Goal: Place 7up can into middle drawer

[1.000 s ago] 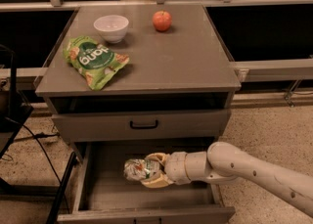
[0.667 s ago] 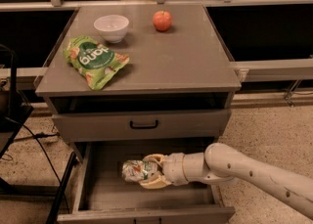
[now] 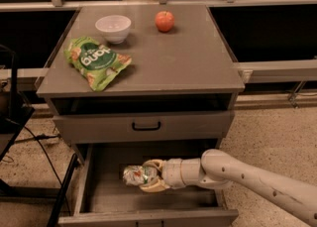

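Under the flat grey cabinet top (image 3: pixel 173 67), one wide, shallow grey drawer (image 3: pixel 109 194) is standing open, and one smooth pale arm (image 3: pixel 257 184) is reaching in from the right. One crinkly green bag (image 3: pixel 95 61), one round white bowl (image 3: pixel 113 27) and one red apple (image 3: pixel 164 21) are sitting on top. Inside the drawer, the gripper (image 3: pixel 148 175) is pinching one small green-and-white cylindrical can (image 3: pixel 134 175), lying sideways, between two tan fingers (image 3: pixel 154 163).
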You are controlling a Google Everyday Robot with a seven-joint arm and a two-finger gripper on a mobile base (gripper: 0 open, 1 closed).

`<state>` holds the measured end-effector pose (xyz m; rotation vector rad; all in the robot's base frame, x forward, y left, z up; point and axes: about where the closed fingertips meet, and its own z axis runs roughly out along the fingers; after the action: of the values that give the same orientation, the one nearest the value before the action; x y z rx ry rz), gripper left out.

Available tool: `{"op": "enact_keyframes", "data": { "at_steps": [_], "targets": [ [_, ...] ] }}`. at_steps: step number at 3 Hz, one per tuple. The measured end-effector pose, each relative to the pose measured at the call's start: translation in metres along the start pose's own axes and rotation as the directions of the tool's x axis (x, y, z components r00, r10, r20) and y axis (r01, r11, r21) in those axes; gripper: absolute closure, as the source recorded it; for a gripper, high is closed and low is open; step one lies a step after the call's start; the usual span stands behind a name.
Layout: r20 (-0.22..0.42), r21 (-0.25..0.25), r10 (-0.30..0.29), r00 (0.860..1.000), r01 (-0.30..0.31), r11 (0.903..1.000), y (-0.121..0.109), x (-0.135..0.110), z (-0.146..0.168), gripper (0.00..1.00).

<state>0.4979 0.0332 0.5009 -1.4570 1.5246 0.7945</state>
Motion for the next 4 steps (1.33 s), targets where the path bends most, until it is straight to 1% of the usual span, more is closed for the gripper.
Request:
{"op": "enact_keyframes", "data": {
  "at_steps": [2, 4],
  "targets": [
    [-0.008, -0.01, -0.006, 1.0, 0.006, 0.9999, -0.014, 0.042, 0.038, 1.0],
    [-0.068, -0.017, -0.017, 0.998, 0.016, 0.9997, -0.022, 0.076, 0.067, 1.0]
  ]
}}
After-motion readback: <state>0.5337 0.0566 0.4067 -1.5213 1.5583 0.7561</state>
